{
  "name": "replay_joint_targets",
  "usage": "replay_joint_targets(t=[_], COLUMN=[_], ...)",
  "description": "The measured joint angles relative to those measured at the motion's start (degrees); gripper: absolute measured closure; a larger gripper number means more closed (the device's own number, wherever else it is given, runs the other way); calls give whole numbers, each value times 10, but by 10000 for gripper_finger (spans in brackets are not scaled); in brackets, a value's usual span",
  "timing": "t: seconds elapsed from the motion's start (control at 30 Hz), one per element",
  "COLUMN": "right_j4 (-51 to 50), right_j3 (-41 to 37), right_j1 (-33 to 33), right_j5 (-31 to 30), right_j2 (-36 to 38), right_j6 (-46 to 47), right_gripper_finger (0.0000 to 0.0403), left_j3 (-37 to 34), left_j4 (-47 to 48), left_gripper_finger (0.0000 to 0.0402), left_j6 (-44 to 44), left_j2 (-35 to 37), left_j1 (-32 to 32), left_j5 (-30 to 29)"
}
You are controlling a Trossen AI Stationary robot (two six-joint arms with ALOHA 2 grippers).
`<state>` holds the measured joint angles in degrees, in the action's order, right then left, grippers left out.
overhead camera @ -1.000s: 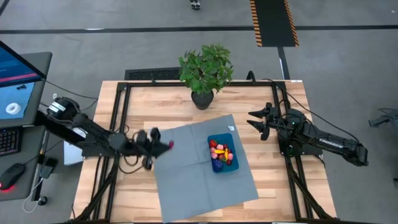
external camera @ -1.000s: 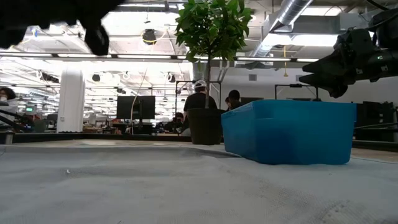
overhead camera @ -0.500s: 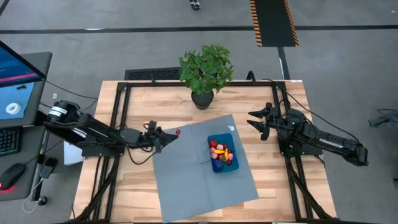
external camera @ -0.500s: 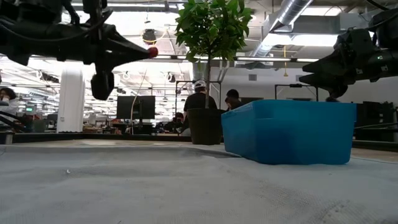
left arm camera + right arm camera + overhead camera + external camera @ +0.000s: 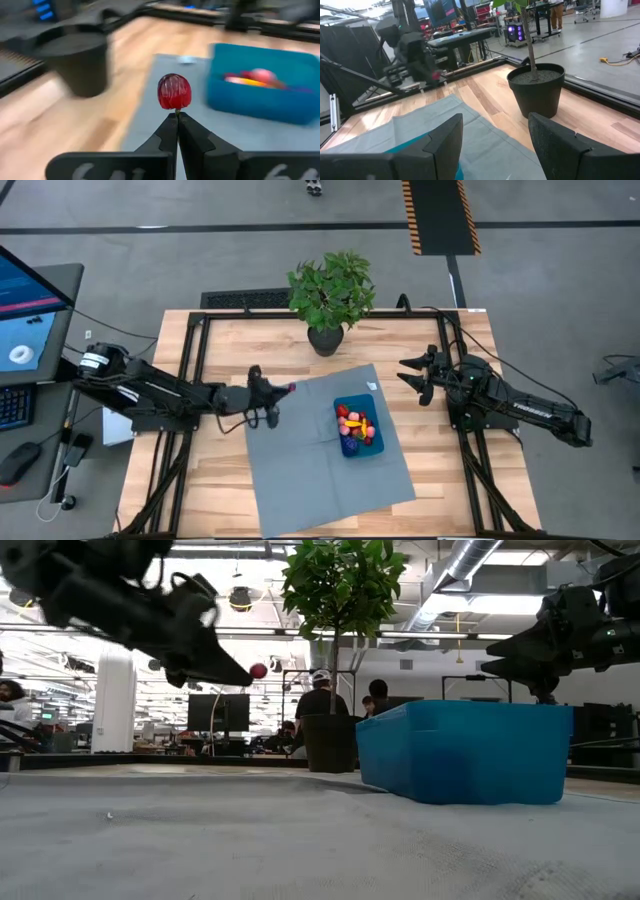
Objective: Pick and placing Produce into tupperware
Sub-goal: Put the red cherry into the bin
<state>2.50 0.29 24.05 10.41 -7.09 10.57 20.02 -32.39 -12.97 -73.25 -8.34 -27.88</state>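
Left gripper (image 5: 176, 116) is pinched tight on the thin stem of a small red fruit (image 5: 174, 91), which we carry high above the edge of the grey mat (image 5: 300, 470). Beyond it sits the blue tupperware (image 5: 358, 427), well apart, with several bright produce pieces already inside. We judge the hold fragile: only the stem is caught, so a quick swing could shake the fruit loose onto the mat. Our right gripper (image 5: 415, 378) waits with fingers spread, beside the potted plant (image 5: 330, 295).

Wooden table (image 5: 240, 340) carries grey cloth mat (image 5: 300, 470), potted plant (image 5: 330, 295) at far edge.
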Motion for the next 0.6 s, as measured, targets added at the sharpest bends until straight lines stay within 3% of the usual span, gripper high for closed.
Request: replay_joint_targets(t=[0.1, 0.23, 0.33, 0.6], right_j4=[0, 0, 0, 0], right_j3=[0, 0, 0, 0], right_j1=[0, 0, 0, 0], right_j5=[0, 0, 0, 0], right_j2=[0, 0, 0, 0], right_j6=[0, 0, 0, 0], right_gripper_finger=[154, 154, 154, 154], left_j3=[40, 101, 147, 281], left_j4=[81, 178, 229, 209], left_gripper_finger=[401, 401, 401, 401], left_j6=[-79, -208, -262, -226], left_j2=[0, 0, -11, -118], left_j1=[31, 74, 88, 79], left_j5=[-23, 101, 162, 275])
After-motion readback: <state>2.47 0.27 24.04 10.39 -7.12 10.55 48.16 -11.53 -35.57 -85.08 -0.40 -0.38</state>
